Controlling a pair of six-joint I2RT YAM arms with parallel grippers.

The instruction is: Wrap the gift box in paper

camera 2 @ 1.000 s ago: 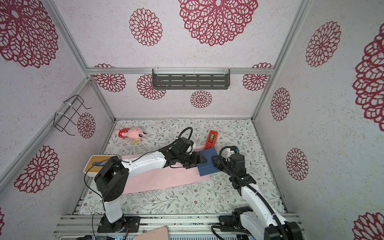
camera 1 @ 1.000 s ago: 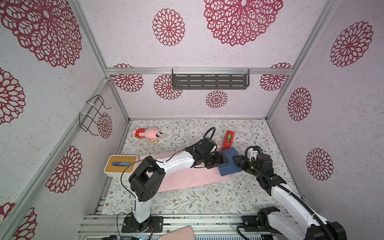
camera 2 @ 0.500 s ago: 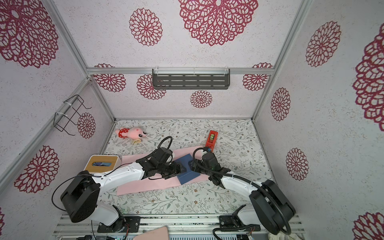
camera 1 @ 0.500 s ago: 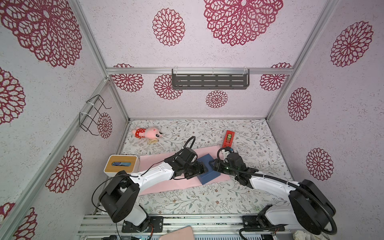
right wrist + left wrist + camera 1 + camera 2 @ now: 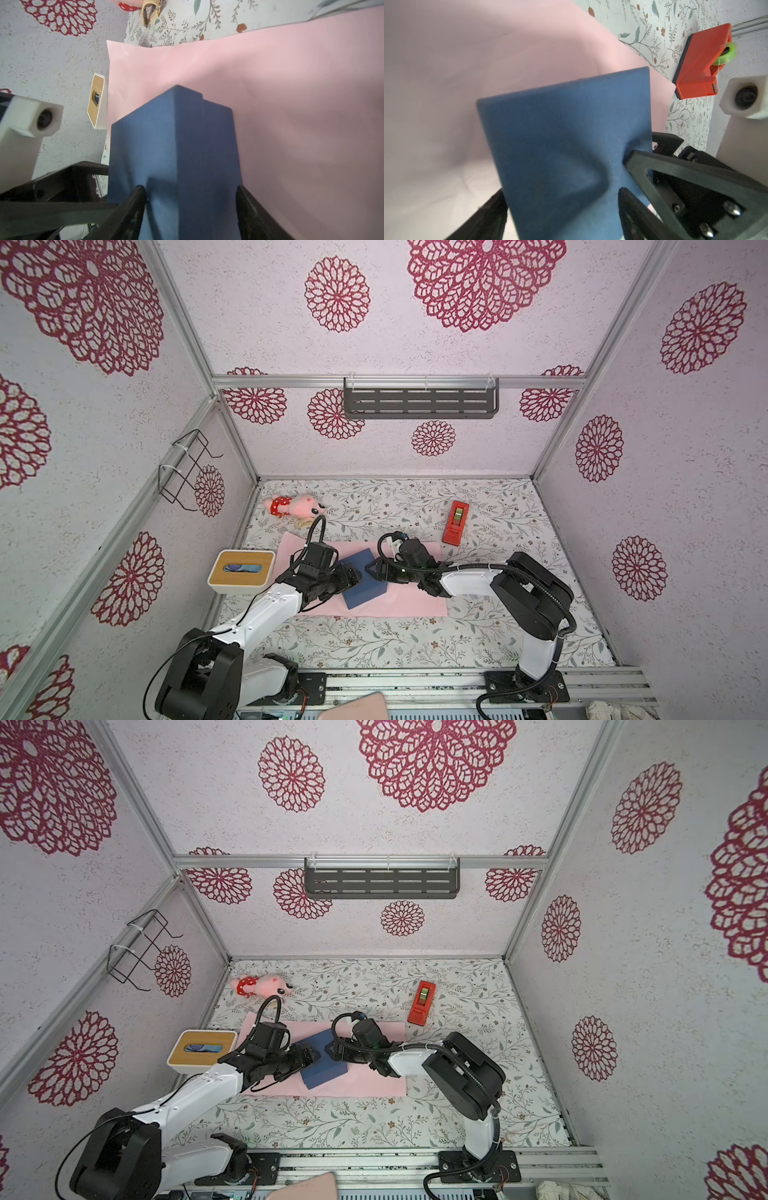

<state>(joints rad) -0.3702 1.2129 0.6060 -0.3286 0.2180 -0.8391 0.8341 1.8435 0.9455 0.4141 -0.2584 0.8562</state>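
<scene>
The navy gift box [image 5: 365, 585] [image 5: 324, 1067] rests, turned at an angle, on the pale pink paper [image 5: 411, 599] [image 5: 374, 1081], which lies flat on the floral table. My left gripper [image 5: 353, 576] [image 5: 560, 207] reaches it from the left and is open, its fingers straddling the box [image 5: 562, 128]. From the right, my right gripper [image 5: 371, 570] [image 5: 190, 199] is also open, one finger over the box's top face [image 5: 145, 145] and casting a shadow there, the other down by the paper [image 5: 291, 104]. The two grippers nearly meet over the box.
A red tape dispenser [image 5: 456, 521] lies just beyond the paper's far right corner. A white tissue box with a wooden top [image 5: 242, 576] stands at the paper's left edge. A pink plush toy [image 5: 295, 506] lies at the back left.
Both arms have carried the box leftward from the paper's right end to its middle. Both grippers' jaws stand wider than before.
</scene>
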